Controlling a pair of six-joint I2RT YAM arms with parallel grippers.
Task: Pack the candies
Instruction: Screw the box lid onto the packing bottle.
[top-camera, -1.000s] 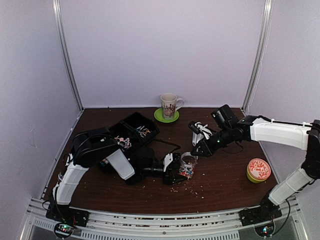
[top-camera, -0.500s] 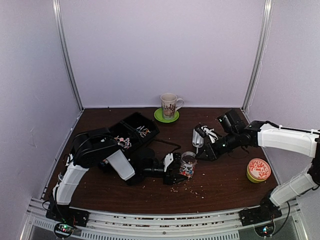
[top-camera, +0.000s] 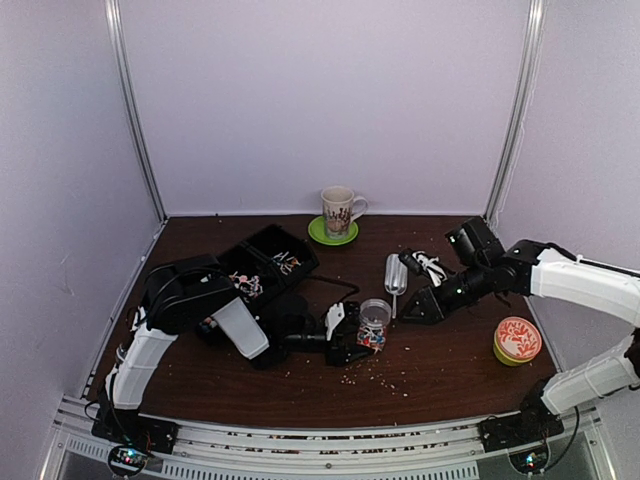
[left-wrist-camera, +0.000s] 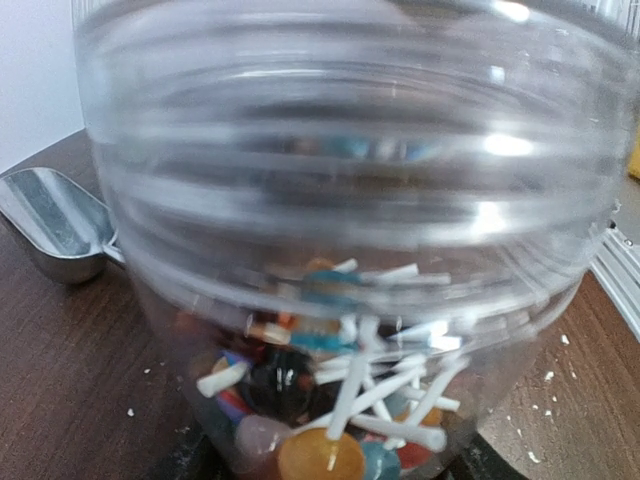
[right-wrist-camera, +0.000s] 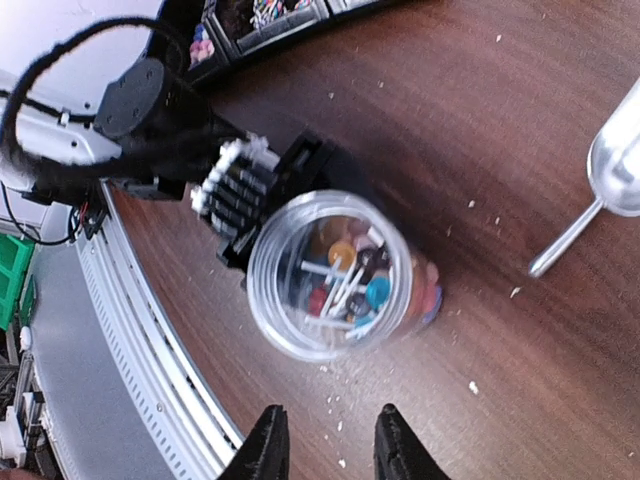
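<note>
left tool (top-camera: 352, 340) grasping jar (top-camera: 375, 320) of candies (right-wrist-camera: 345, 275); right tool (right-wrist-camera: 325, 445) released, empty; scoop (top-camera: 396, 272) lies at jar's 1 o'clock.

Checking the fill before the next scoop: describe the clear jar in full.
The jar is clear plastic, ribbed near its open, lidless mouth. It stands upright on the brown table, clamped between the fingers of the left gripper. The candies, coloured sweets on white sticks, cover its bottom; most of it is empty. The metal scoop lies apart.
</note>
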